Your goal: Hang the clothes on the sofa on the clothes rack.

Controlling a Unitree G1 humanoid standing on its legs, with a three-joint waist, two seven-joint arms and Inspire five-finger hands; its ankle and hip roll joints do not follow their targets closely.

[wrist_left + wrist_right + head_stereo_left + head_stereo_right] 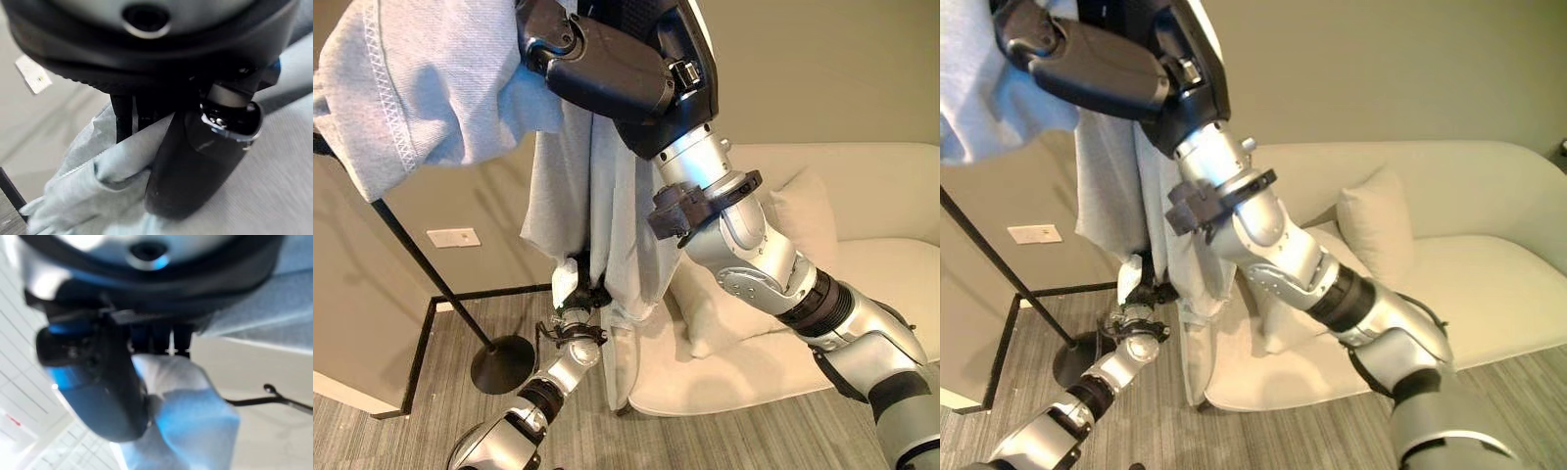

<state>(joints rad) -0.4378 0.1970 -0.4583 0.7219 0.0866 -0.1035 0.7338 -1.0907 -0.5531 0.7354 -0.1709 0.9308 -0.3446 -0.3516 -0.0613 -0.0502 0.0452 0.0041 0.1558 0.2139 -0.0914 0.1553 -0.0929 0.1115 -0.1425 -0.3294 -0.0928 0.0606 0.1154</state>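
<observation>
High at the left, the right hand pinches the garment over the rack; the left hand is closing on its hanging hem below

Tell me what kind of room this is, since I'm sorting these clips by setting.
Most likely a living room: a cream sofa with a cushion, grey wood-look floor, and a black clothes rack, over which the right hand holds a pale garment.
</observation>
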